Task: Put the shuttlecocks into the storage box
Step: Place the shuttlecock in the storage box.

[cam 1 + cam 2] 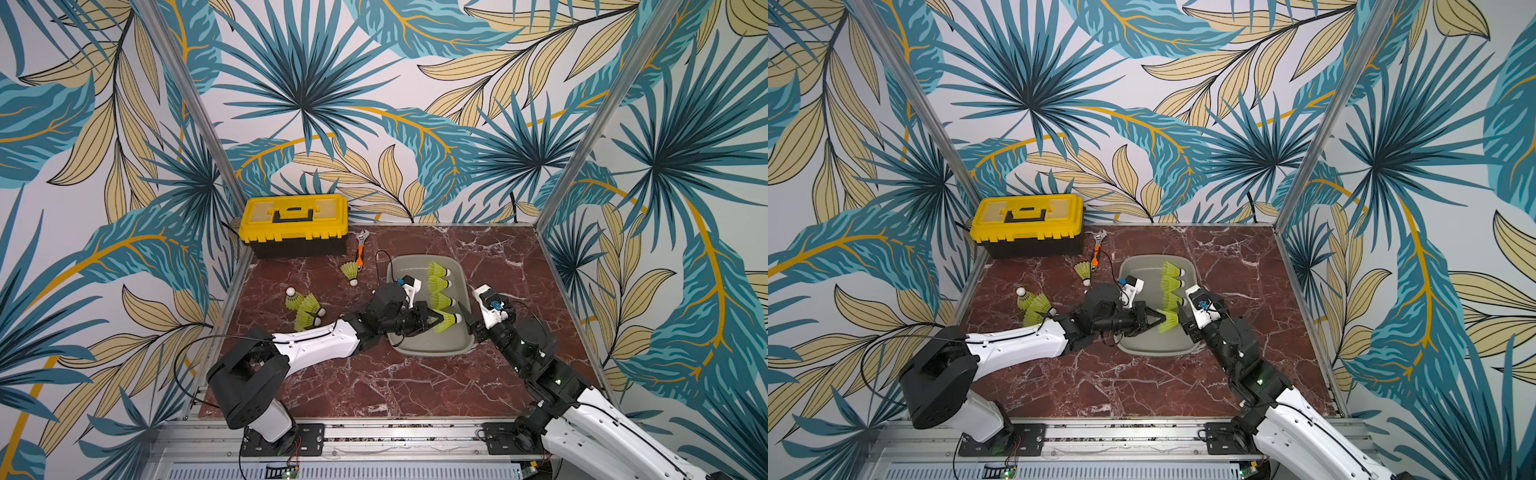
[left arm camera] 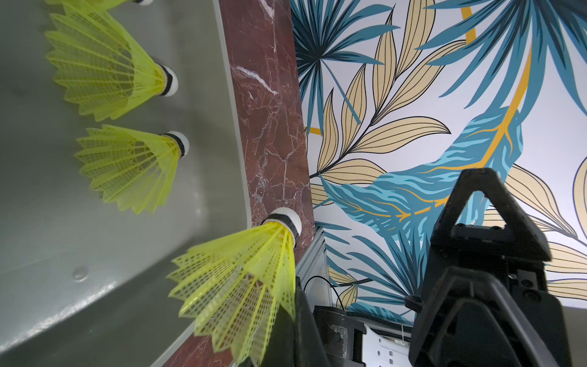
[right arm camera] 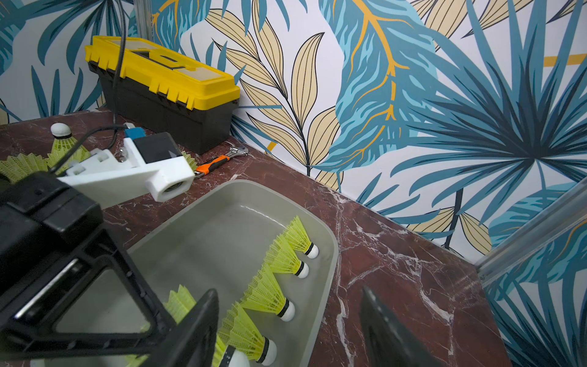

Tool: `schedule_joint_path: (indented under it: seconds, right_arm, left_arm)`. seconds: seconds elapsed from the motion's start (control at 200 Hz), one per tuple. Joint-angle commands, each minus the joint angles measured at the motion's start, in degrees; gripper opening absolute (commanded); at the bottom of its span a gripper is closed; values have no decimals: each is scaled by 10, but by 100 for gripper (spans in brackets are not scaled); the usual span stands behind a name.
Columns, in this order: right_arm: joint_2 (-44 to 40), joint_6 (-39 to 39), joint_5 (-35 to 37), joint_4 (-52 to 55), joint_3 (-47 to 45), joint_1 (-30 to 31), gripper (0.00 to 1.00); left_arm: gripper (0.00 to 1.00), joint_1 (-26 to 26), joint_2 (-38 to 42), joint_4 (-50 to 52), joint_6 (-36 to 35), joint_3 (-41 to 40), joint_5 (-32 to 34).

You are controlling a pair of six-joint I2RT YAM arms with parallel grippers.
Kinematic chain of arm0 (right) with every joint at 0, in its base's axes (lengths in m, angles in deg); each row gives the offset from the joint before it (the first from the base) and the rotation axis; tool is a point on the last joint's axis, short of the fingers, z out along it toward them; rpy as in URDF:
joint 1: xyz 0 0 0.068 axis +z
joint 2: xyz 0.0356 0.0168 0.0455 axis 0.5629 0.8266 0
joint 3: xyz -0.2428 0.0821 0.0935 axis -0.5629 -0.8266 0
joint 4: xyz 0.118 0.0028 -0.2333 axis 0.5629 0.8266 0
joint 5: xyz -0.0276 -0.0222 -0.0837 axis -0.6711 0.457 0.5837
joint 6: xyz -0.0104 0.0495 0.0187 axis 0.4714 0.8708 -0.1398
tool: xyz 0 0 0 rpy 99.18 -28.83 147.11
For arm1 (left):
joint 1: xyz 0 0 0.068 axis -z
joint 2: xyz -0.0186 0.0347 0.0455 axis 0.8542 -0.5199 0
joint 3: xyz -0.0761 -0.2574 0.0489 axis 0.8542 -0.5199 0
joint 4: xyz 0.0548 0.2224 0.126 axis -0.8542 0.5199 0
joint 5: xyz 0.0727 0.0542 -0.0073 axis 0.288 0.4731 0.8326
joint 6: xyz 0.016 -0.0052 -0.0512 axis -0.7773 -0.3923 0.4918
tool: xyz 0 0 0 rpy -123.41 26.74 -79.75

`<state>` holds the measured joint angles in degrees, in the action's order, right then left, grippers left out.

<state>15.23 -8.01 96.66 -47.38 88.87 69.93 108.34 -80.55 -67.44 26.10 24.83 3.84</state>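
Observation:
The grey storage box sits mid-table. Four shuttlecocks lie in a row along its right wall, white tips against it. My left gripper hangs over the box, shut on the skirt of another shuttlecock. My right gripper is open well above the box's right rim, holding nothing. One shuttlecock lies beside the wrench. Three more cluster at the table's left edge.
A yellow-lidded black toolbox stands in the back left corner. An orange-handled wrench lies between it and the box. Patterned walls and metal posts close in the red marble table.

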Motion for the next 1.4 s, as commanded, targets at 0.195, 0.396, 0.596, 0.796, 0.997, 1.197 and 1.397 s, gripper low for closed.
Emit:
schedule_joint_path:
  seconds: [0.195,0.396,0.596,0.796,0.997,1.197,1.397]
  right_arm:
    - [0,14,11,2,-18,2,70]
    - [1,14,13,3,-20,1,71]
    - [3,12,16,3,-22,1,71]
    - [3,14,18,3,-25,1,71]
    - [6,13,21,0,-29,1,71]
    - [6,13,24,-1,-33,1,71]
    - [7,10,29,-3,-36,2,71]
  left_arm:
    - [0,17,-34,-26,16,-14,15]
    - [0,20,-58,-22,12,-10,16]
    - [0,21,-82,-6,2,9,6]
    - [0,22,-93,0,0,14,6]
    - [0,22,-106,13,-10,30,-2]
    - [0,22,-121,27,-16,46,-7]
    - [0,22,-131,37,-21,58,-12]
